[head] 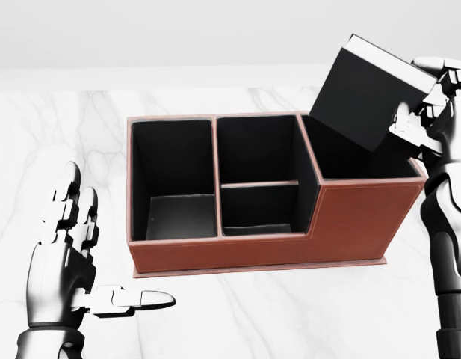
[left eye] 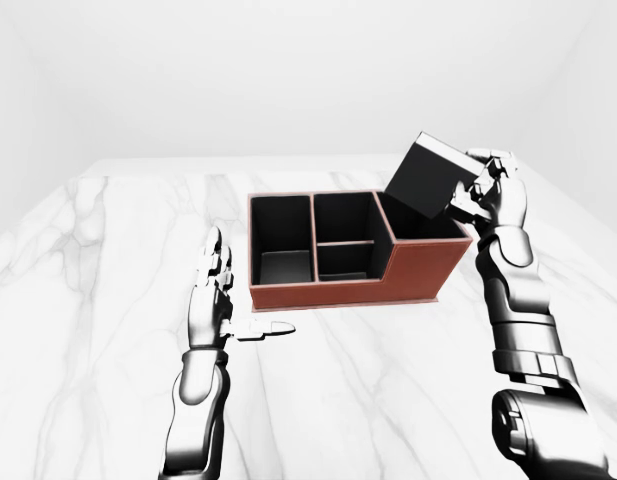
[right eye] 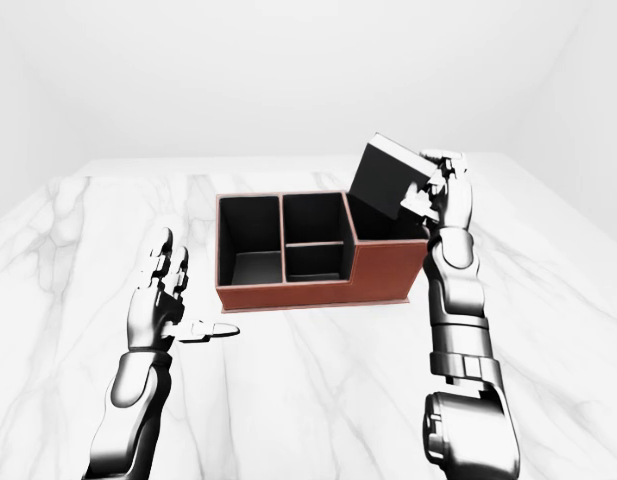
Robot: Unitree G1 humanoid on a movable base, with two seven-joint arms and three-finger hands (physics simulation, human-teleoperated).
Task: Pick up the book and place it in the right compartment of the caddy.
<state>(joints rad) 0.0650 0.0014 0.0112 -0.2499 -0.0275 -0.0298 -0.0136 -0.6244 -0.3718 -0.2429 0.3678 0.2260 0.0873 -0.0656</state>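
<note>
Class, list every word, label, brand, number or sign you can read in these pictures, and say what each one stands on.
None: no readable text, number or sign shows in any view.
Book: plain black cover, held tilted by the right hand, no title visible.
Caddy: plain reddish-brown walls, dark inside, no label or brand.
Marble table: only grey veins.
Left hand: bare metal, no markings.

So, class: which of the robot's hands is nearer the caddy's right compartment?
Right. The right hand holds the book tilted above the right compartment; the left hand hangs open, off the caddy's lower-left corner.
</note>
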